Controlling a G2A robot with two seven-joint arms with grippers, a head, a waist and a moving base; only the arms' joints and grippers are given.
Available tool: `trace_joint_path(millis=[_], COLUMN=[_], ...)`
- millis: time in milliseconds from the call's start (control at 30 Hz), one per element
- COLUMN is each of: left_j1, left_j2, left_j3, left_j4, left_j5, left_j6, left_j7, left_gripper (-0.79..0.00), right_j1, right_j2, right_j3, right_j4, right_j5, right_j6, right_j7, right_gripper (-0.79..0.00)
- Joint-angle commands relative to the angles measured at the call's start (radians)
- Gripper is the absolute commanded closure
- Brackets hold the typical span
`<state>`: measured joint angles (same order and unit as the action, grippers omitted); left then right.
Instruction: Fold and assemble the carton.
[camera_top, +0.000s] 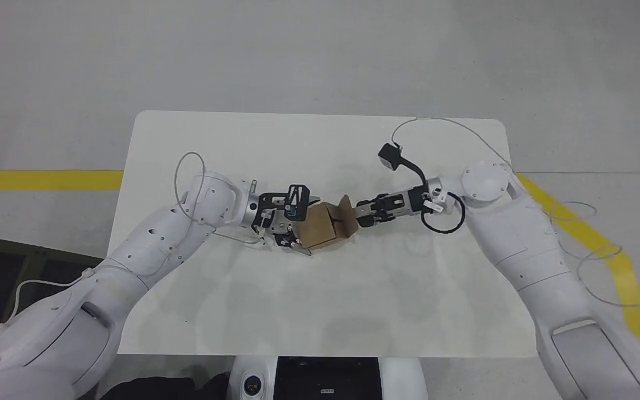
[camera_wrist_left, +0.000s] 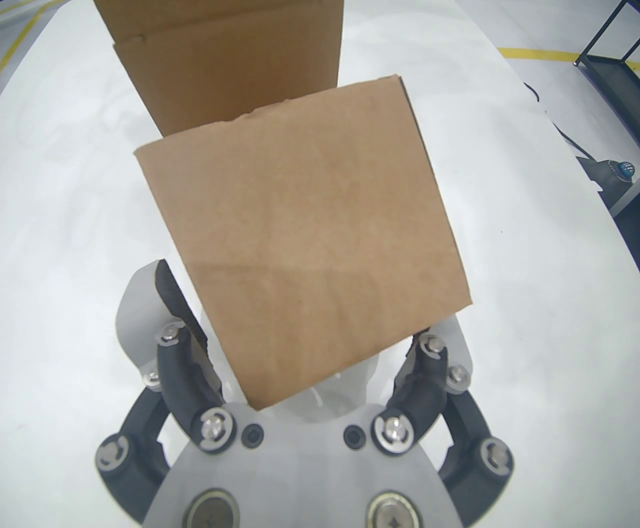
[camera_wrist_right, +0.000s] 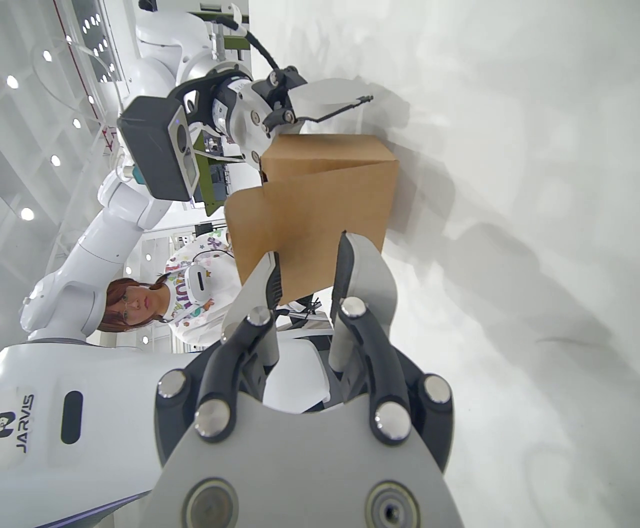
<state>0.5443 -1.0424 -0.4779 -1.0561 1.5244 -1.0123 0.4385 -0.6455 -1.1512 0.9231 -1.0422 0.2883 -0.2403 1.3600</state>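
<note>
Cardboard carton (camera_top: 322, 226), likely light, stiff yet easily creased, stands at the middle of the table (camera_top: 200, 140), best pinched by a flap edge; left gripper (camera_wrist_left: 300, 310) and right gripper (camera_wrist_right: 308, 255), also mid-table, both unclenched at its flaps.

The carton (camera_wrist_left: 225, 60) is running off the top edge of the left wrist view, and its big flap (camera_wrist_left: 310, 225) is covering one finger of the left gripper (camera_wrist_left: 295, 305). In the right wrist view the flap's edge is sitting behind the right gripper (camera_wrist_right: 310, 265), so it is getting hard to tell whether its fingers (camera_wrist_right: 360, 270) are touching it. From above, both grippers are looking tiny.
</note>
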Motion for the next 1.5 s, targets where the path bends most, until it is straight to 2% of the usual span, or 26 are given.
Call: trace_joint_path(millis=[0,400,900,1467], left_j1=[0.000,-0.006,-0.017,-0.030], left_j2=[0.000,-0.002,-0.001,-0.004], left_j3=[0.002,0.011,0.028,0.050], left_j4=[-0.003,-0.002,-0.001,0.001], left_j5=[0.000,-0.006,-0.020,-0.039], left_j6=[0.000,0.000,0.000,0.000], left_j7=[-0.001,-0.010,-0.012,-0.024], left_gripper=[-0.785,-0.785,-0.785,-0.785], right_j1=[-0.006,-0.032,-0.047,0.012], right_j2=[0.005,0.017,0.031,0.005], right_j3=[0.012,0.043,0.088,-0.015], right_j4=[-0.006,-0.020,-0.010,-0.088], right_j5=[0.004,0.034,0.079,-0.021], right_j6=[0.000,0.004,-0.006,0.012], right_j7=[0.005,0.020,0.024,0.011], right_gripper=[-0.206,-0.243,-0.237,-0.243])
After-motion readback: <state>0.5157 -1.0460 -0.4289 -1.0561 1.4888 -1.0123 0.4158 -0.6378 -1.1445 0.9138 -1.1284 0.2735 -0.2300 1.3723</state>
